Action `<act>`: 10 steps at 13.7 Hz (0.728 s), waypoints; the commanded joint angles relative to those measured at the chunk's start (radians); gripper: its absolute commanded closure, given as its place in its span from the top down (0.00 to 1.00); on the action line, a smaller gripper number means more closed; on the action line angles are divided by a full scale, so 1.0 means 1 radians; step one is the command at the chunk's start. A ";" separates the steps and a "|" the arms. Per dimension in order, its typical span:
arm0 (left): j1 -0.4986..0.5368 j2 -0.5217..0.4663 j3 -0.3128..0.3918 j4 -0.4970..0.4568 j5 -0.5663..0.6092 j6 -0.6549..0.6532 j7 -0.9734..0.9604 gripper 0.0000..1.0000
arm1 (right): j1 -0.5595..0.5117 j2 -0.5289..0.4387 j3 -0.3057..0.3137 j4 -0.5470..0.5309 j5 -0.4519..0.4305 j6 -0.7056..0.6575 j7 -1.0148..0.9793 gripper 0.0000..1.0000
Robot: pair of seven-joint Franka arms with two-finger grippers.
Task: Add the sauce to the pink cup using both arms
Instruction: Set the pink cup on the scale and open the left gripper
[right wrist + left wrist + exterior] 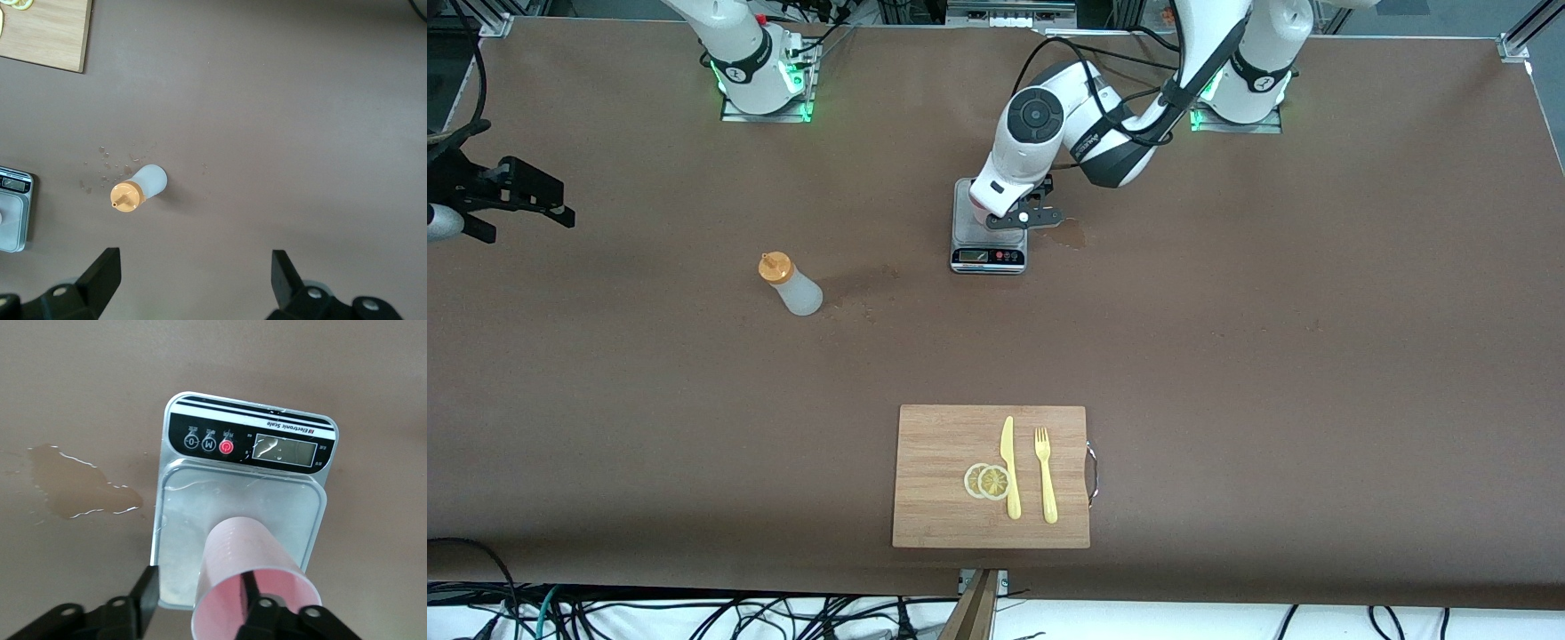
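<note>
Cutting board [943,462] nearest, scale [280,447] farther back with pink cup [247,553] on it, left gripper [199,581] parted astride its rim, letting go of it; sauce [791,286] standing toward the right arm's end from the scale, right gripper [195,263] wide above it.

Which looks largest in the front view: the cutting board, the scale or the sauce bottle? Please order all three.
1. Cutting board
2. Scale, partly covered by the left gripper
3. Sauce bottle

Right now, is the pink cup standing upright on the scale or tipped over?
Upright. The left wrist view shows the pink cup standing on the scale platform, mouth up, with one of the left gripper's jaws inside its rim.
</note>
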 commanded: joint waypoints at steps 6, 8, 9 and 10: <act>0.081 -0.113 -0.002 0.276 0.013 -0.582 0.061 1.00 | -0.006 -0.001 -0.005 0.012 -0.009 -0.016 0.016 1.00; 0.196 -0.155 -0.002 0.322 0.013 -0.675 0.205 1.00 | 0.000 -0.002 -0.001 0.009 -0.041 -0.019 0.016 1.00; 0.254 -0.176 -0.001 0.345 0.014 -0.712 0.279 1.00 | -0.001 -0.001 -0.002 0.012 -0.051 -0.019 0.004 1.00; 0.305 -0.188 -0.002 0.365 0.024 -0.744 0.346 1.00 | -0.004 -0.002 -0.005 0.012 -0.045 -0.022 -0.002 1.00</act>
